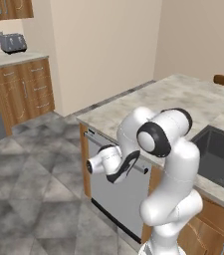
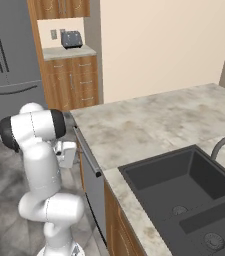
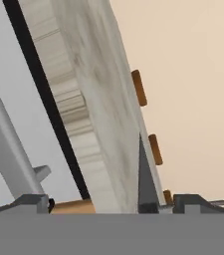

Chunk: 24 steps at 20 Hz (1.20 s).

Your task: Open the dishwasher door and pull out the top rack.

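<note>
2 base views flank the counter [image 1: 183,94]; hand view close.

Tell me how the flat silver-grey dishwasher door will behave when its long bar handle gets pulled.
The silver-grey dishwasher door looks like a rigid panel, so it should swing as one piece rather than flex. It stands shut under the speckled stone countertop, so it probably resists at first. Its smooth silver bar handle may be slippery for the claw.

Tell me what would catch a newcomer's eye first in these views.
The white arm dominates, bent over in front of the counter, its end effector right at the bar handle of the closed dishwasher door. Next comes the dark sink sunk into the counter on the right. Far back, a toaster sits on a wooden cabinet beside the grey fridge.
</note>
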### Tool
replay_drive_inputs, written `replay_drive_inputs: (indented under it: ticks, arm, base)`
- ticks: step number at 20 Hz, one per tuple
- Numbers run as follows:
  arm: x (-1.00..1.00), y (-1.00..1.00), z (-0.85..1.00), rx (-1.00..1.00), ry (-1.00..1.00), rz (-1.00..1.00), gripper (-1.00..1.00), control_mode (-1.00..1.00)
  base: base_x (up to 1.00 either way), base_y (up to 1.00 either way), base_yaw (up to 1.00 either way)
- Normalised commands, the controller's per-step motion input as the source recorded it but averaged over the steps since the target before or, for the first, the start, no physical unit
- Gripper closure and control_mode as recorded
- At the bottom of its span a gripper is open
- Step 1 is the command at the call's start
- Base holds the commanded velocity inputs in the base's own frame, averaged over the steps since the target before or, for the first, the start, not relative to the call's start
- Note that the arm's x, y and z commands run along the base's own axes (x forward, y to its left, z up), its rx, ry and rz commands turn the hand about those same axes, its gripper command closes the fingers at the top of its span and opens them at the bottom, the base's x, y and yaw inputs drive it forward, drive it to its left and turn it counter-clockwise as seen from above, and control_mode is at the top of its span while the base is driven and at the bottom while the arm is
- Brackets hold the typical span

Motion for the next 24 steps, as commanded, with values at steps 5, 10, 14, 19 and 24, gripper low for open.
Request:
replay_drive_inputs:
  ticks: [5, 10, 14, 19, 24]
  arm:
    - [0.24, 0.0, -0.48, -0.03, -0.12, 0.06, -1.0, -1.0]
    - [0.31, 0.02, -0.36, -0.01, -0.08, 0.0, -1.0, -1.0]
    - [0.53, 0.07, -0.27, 0.0, -0.02, 0.0, -1.0, -1.0]
    - [0.51, 0.05, -0.25, 0.0, -0.01, 0.0, -1.0, -1.0]
    - [0.32, 0.04, -0.45, 0.0, -0.04, 0.0, -1.0, -1.0]
  base:
    - [0.0, 0.0, 0.0]
    - [0.0, 0.0, 0.0]
    - [0.0, 0.0, 0.0]
    - [0.0, 0.0, 0.0]
    - [0.0, 0.0, 0.0]
